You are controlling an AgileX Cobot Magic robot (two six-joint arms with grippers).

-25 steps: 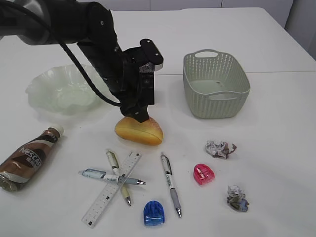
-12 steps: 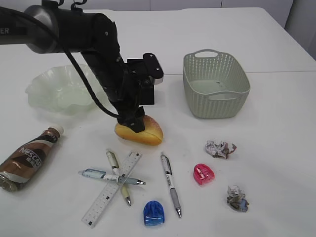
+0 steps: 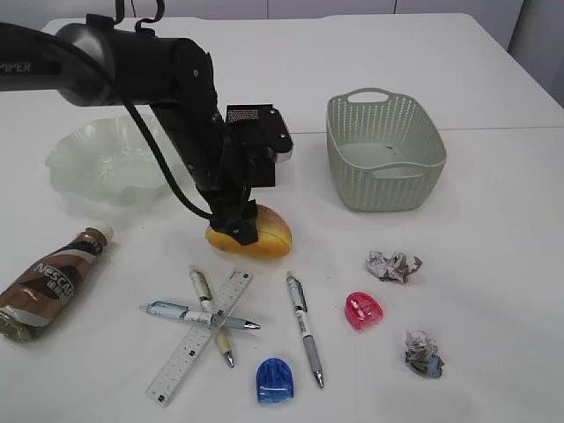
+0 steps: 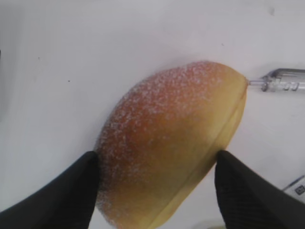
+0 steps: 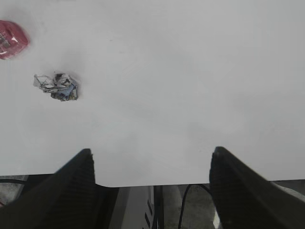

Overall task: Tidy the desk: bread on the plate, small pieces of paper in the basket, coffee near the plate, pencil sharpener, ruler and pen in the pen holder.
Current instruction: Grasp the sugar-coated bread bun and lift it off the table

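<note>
The bread [image 3: 266, 236], a golden sugar-dusted bun, lies on the white table and fills the left wrist view [image 4: 171, 143]. My left gripper [image 3: 236, 229] is down over it, open, one finger on each side of the bun [image 4: 155, 167]. The clear plate [image 3: 97, 163] is back left and the coffee bottle [image 3: 53, 282] lies front left. The ruler [image 3: 198, 337], pens [image 3: 304, 328], blue sharpener [image 3: 275, 380] and red sharpener [image 3: 363, 310] lie in front. My right gripper [image 5: 150, 162] is open and empty over the table edge. A black pen holder stands at the back, partly hidden behind my left gripper.
A green basket [image 3: 385, 159] stands back right, empty. Two crumpled papers [image 3: 394, 264] [image 3: 424, 354] lie front right; one shows in the right wrist view [image 5: 57, 87] with the red sharpener [image 5: 12, 39]. A pen tip [image 4: 281, 81] lies just beside the bread.
My left gripper has come down from just above the bread until its fingers straddle it. The bread and the other things have not moved.
</note>
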